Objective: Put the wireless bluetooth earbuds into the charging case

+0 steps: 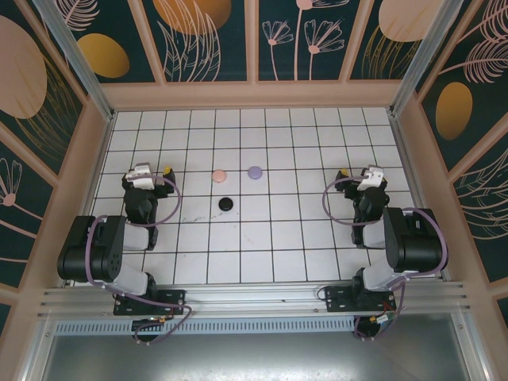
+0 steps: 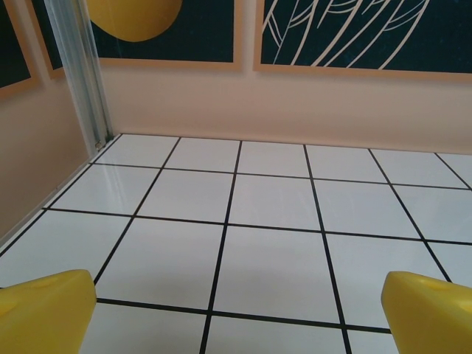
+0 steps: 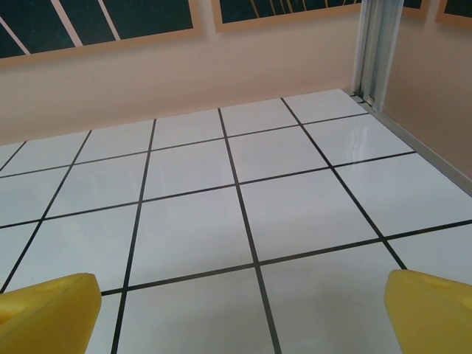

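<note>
Both arms sit folded near the side walls. The left gripper and right gripper are spread wide, empty, over bare tiled table. Mid-table, between them, lie a pink disc near a lilac disc, with a black disc closer to the arms.

No writing to read

The wall panels carry painted leaves, flowers and round shapes, and the white tiled desk a plain black grid; no letters, numbers, brands or signs are legible.
</note>
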Available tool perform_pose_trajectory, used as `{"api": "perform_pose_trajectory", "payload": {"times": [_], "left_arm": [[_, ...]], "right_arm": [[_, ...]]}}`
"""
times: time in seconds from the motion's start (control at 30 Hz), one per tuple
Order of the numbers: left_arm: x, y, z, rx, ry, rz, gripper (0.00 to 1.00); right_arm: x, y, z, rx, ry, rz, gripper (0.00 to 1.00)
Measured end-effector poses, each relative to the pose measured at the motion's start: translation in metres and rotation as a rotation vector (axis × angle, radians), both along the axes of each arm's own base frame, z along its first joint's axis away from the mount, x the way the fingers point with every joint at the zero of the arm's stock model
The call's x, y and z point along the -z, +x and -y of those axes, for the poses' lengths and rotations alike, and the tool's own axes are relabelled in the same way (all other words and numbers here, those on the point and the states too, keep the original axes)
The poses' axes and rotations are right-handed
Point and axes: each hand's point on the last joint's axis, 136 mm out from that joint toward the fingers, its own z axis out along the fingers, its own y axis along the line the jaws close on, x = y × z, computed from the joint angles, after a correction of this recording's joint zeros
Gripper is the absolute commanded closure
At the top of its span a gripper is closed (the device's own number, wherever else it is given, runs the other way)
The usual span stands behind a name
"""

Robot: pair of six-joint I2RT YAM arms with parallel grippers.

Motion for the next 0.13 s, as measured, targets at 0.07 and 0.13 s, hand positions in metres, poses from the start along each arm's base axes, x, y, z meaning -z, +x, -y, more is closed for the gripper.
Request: {"api": "perform_pose_trajectory", "payload": {"times": [0.07,0.13], "left_arm": [[0.0,0.0,-0.0001,0.0,0.0,0.0,0.01],[0.0,0.0,0.0,0.0,0.0,0.0,0.01]], "right_arm": [[0.0006,0.0003,-0.0007,-0.004,0.001,-0.003,0.01],[0.0016,0.0005,-0.0012,-0.007,0.002,-0.008,0.01]]}}
